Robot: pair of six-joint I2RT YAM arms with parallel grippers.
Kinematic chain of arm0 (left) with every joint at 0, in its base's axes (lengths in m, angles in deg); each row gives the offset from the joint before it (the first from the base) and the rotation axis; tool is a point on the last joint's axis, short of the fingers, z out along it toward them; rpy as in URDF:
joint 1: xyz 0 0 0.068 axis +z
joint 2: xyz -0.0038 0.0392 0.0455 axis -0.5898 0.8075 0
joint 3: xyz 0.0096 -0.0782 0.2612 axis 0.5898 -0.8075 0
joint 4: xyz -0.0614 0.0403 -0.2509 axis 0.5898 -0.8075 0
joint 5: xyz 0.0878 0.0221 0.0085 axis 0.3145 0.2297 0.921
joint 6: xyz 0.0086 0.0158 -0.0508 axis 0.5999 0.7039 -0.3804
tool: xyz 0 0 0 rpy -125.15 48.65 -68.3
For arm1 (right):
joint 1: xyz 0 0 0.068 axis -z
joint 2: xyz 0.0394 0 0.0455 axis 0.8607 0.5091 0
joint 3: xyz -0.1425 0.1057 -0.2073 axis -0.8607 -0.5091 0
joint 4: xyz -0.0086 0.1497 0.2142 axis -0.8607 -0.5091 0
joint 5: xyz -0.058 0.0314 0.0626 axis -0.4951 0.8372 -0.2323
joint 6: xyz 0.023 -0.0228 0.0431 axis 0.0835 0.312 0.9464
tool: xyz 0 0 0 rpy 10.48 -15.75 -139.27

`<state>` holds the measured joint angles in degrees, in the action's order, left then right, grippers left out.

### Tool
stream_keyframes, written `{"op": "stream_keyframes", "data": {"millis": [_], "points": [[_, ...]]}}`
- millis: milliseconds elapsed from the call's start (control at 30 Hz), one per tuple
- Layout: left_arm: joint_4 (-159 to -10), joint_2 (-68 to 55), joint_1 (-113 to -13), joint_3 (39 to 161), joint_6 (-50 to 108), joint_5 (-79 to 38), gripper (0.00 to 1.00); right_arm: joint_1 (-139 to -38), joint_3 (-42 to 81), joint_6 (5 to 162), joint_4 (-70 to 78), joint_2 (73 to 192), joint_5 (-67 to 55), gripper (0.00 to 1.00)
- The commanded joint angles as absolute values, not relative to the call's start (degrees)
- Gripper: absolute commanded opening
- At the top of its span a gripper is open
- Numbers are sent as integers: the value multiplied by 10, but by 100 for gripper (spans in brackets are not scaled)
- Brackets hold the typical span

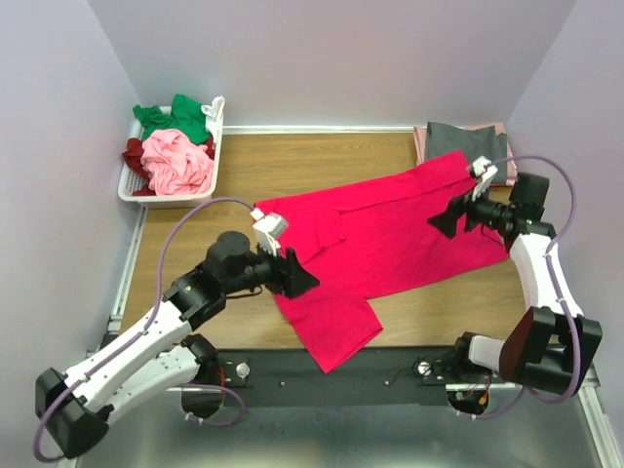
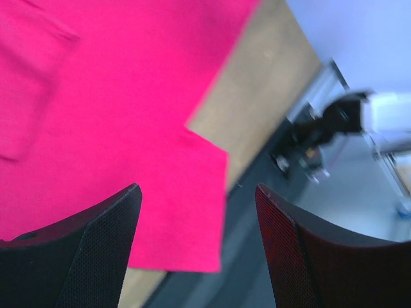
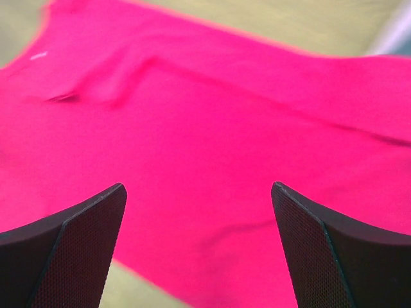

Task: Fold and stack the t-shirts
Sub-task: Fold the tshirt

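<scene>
Wooden tabletop (image 1: 292, 161) bears crimson-pink t-shirt (image 1: 390, 234), white label (image 3: 38, 56) unreadable; left end effector (image 2: 197, 189) and right end effector (image 3: 199, 186) gape.

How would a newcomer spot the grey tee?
Go to the far right corner of the table. A folded stack lies there, just beyond the spread crimson tee. The grey tee is its top layer, the only grey one, with a pink tee edging out beneath.

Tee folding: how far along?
Done: a folded grey tee sits on a dusty pink one at the far right corner. In hand: the crimson tee lies spread across the table, left gripper and right gripper both open above it. Left: fold and stack it, then the green tee, light pink tee and maroon tee in the basket.
</scene>
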<state>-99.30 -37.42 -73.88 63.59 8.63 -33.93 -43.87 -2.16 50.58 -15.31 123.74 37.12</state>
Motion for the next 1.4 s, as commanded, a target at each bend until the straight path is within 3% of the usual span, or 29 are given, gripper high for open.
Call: {"op": "stream_keyframes", "data": {"millis": [0, 167, 300, 533, 967, 1367], "points": [[-1068, -381, -864, 641, 37, -250, 79, -439, -92, 470, -175, 1191, 522, 100], [-1113, -340, -1039, 640, -39, -159, 79, -439, -118, 468, -182, 1165, 499, 100], [-1192, -237, -1155, 676, -70, -71, 77, -439, -114, 467, -189, 1170, 474, 100], [-1205, -95, -1182, 716, -34, -36, 59, -438, -105, 463, -199, 1187, 439, 100], [-1148, 3, -1236, 740, 37, -90, 55, -438, -103, 463, -204, 1206, 428, 100], [-1159, 68, -1249, 769, 32, -65, 51, -438, -101, 464, -208, 1212, 427, 100]]}}
